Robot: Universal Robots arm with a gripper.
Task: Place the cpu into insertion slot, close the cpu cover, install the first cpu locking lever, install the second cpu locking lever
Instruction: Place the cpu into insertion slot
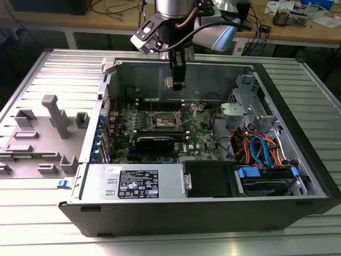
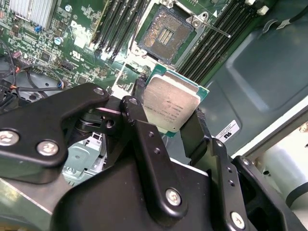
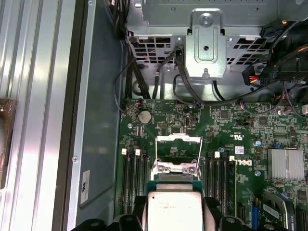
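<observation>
Placing the cpu point(image 2: 171, 103) into the insertion slot point(image 2: 166, 34) is the step in hand, as I judge it: the chip is in the air and the socket lies bare.

On the exterior view's left, a grey fixture tray point(image 1: 48, 128) rests on the ribbed metal surface point(image 1: 42, 69), well apart from the work. Beside it stands the open computer case point(image 1: 176, 218), with the green motherboard point(image 1: 197, 136) flat on its floor.

Over the middle of the board the gripper point(image 1: 177, 80) hangs above the slot and clear of it, near the case's back wall. In both wrist views its fingers point(image 2: 192, 132) are drawn in to a narrow span, clamping two opposite edges of the cpu. The chip's silvery top faces the cameras and nothing else touches it. In the first wrist view the cpu cover point(image 3: 179, 139) is swung open, so the way down looks free.

Toward the exterior view's right, orange and blue cables point(image 1: 261, 149) lie by the drive bays, apart from the socket.

Seating the chip probably calls for holding it level, square to the slot's rim and centred over the dark middle. The descent should be gentle, since a tilted or offset chip could catch on the rim.
</observation>
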